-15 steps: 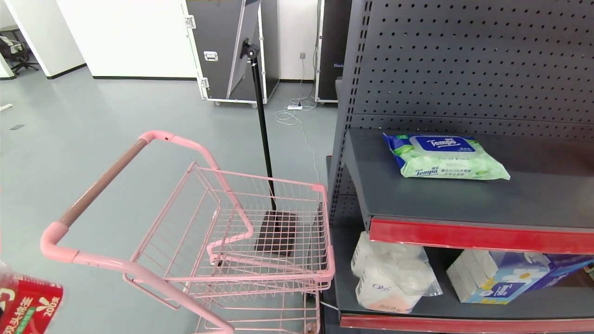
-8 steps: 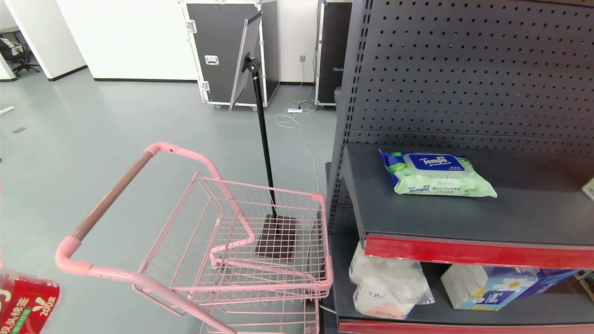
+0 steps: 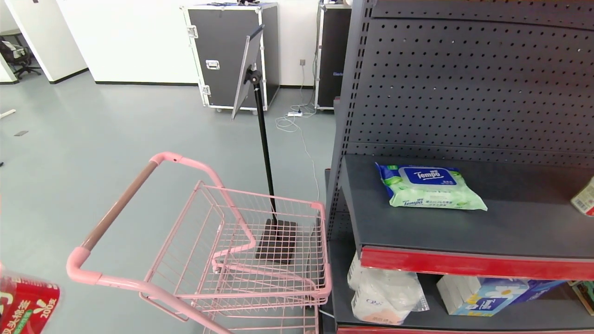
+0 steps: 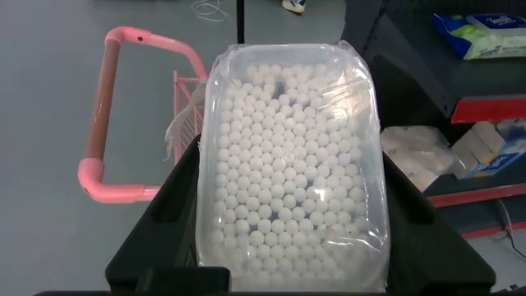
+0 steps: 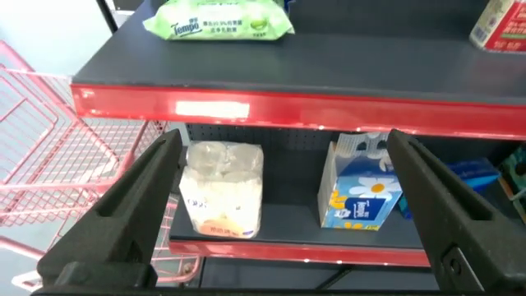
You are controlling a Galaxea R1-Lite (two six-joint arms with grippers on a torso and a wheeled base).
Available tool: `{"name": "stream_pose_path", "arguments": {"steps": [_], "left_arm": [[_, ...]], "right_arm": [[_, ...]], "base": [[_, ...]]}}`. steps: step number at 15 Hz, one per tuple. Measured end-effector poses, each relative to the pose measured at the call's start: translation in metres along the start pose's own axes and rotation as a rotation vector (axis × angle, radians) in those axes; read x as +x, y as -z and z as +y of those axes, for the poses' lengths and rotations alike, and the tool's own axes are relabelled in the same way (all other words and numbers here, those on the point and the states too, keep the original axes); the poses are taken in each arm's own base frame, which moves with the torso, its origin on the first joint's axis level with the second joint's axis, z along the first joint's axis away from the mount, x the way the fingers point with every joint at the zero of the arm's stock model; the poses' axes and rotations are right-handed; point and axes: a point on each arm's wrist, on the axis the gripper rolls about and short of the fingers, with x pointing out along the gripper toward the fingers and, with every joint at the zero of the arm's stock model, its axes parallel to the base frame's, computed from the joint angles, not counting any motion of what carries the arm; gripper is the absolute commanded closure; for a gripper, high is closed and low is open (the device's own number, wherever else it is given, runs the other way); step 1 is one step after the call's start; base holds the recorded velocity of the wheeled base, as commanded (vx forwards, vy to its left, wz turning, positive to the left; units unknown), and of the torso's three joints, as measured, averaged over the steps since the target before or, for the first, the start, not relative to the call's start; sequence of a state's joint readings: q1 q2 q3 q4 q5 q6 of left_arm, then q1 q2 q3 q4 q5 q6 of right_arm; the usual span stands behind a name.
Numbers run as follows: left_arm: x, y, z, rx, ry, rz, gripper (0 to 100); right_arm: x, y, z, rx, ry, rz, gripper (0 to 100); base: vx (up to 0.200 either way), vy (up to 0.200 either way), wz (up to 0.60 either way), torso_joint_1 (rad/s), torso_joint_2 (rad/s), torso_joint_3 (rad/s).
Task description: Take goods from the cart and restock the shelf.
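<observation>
Both left fingers (image 4: 160,234) clasp the cotton swab pack (image 4: 292,156)

Pink cart (image 3: 80,272) beside a dark grey shelf (image 3: 464,232) with red trim.
The cart's wire was pink, its grip (image 3: 118,208) brown. The shelf's front edge was red, its back panel (image 3: 464,93) dotted with rows of small holes. The wipes pack (image 3: 429,192) was green and white with a blue label. The clear pack (image 4: 288,164) showed crowded white dots; the tissue box (image 3: 487,297) was blue and white.
</observation>
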State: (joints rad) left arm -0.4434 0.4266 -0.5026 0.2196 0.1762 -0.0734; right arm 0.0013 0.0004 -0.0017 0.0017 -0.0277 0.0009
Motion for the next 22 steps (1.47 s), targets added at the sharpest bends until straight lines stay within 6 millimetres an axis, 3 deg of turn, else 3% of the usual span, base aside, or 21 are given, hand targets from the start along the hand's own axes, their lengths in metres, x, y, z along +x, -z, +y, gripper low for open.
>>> {"name": "stream_pose_path", "arguments": {"steps": [22], "left_arm": [[-0.0035, 0.0004, 0.0006, 0.04, 0.003, -0.021, 100]], "right_arm": [[0.0, -0.0001, 0.0, -0.002, -0.001, -0.001, 0]], "base": [[0.0, -0.2, 0.0, 0.006, 0.0, 0.0]]}}
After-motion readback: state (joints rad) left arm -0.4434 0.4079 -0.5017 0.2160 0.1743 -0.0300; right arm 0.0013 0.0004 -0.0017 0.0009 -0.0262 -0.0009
